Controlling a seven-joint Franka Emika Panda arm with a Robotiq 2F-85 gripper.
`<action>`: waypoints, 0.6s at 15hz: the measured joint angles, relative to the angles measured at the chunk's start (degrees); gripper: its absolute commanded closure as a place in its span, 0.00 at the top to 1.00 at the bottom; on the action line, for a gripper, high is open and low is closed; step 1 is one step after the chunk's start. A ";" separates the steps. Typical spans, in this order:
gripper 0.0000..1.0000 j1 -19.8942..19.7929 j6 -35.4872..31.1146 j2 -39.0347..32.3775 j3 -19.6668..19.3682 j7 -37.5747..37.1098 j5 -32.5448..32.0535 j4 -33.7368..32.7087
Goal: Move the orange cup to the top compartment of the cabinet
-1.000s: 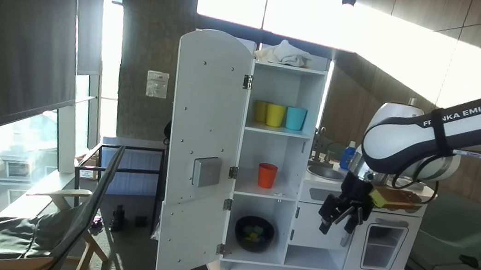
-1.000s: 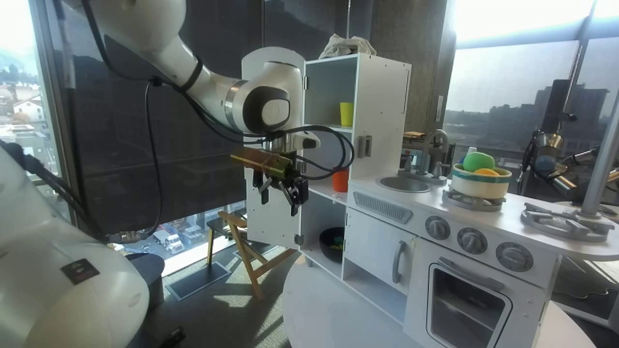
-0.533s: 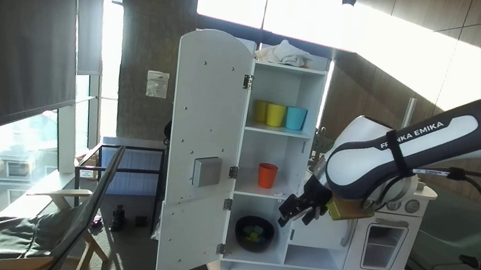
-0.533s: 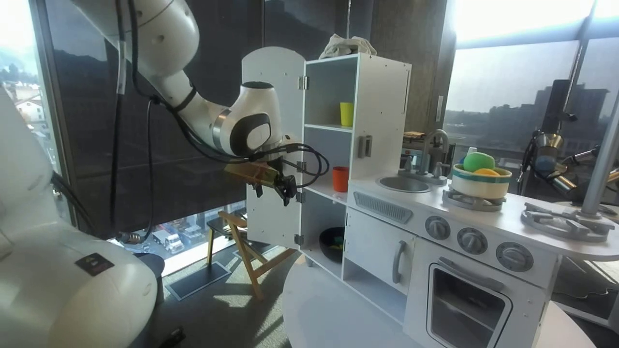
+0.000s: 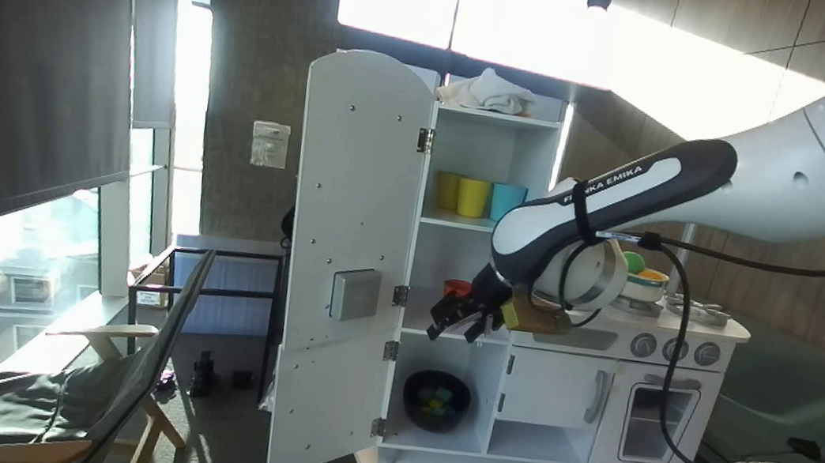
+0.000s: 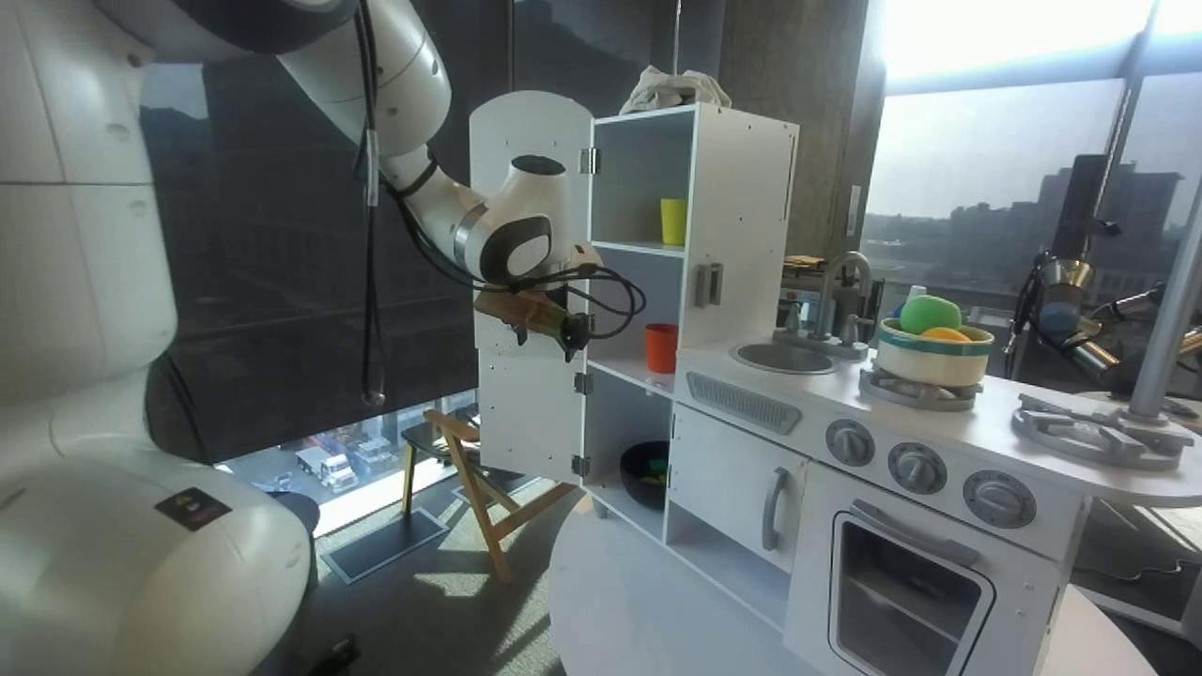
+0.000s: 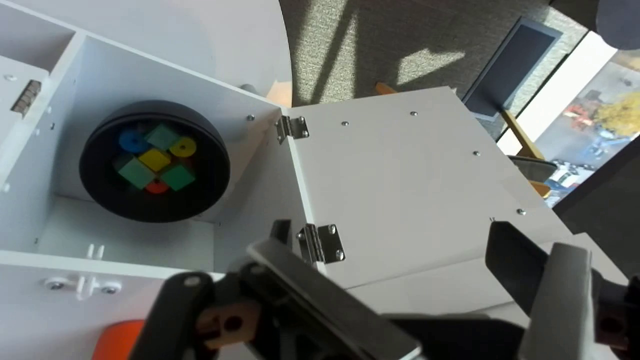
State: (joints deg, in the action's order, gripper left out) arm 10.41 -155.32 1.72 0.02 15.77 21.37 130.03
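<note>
In the middle compartment (image 6: 663, 287) of the cabinet (image 6: 742, 216), the orange cup (image 6: 661, 350) stands upright — deeper in, and farther from the door (image 5: 355, 216), than the empty, wide-spread hand (image 5: 453, 334) out front.

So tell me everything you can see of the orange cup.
The orange cup is plain orange-red, plastic by its look, with no handle showing. It stands upright, rim up, on the middle shelf of the cabinet. The open end effector is apart from it, but hides most of its lower part in an exterior view. The wrist view catches only a piece. Contents cannot be told.
</note>
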 measured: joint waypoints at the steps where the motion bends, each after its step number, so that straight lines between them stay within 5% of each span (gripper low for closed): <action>1: 1.00 -0.33 -1.66 -1.45 0.17 0.24 0.38 -1.53; 9: 1.00 -0.78 -19.27 -12.73 -0.43 -0.45 -0.03 -6.72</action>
State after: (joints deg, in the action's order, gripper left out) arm 9.64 -174.60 -11.01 -0.41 15.32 21.34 123.31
